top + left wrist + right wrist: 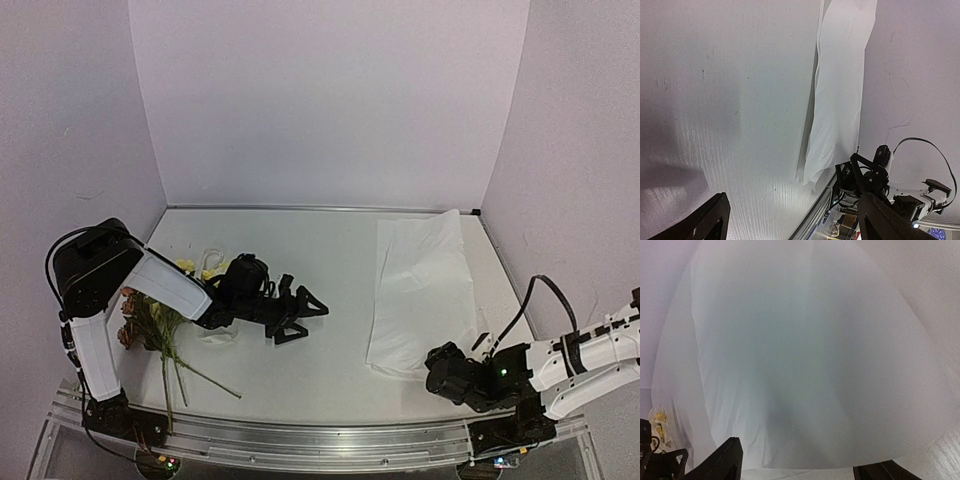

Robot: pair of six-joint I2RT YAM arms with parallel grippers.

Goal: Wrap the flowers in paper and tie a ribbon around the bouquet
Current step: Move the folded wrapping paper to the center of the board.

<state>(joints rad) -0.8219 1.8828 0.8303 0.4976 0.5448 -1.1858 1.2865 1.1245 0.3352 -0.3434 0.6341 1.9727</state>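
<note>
Paper (420, 288) lies spread flat on the worktop (300, 245), and everything else is placed from it. The right gripper (802, 467) sits low at the paper's near edge with its jaws wide apart and nothing pinched; the sheet's rim runs just ahead of the fingers. The left gripper (303, 320) hangs left of the paper over bare worktop, also spread wide and empty. The flowers (155, 318) lie well to the left of the paper, beyond the left arm, stems pointing toward the near edge. A pale looped strip beside them may be the ribbon (212, 256), though it is too small to be sure. The likely trouble is the sheet itself: it looks thin and soft, so a pinch at the rim could miss and scrape the worktop. It could also catch one corner only and crumple or fold the paper as it is pulled. The loose stems could scatter when lifted toward the paper.
</note>
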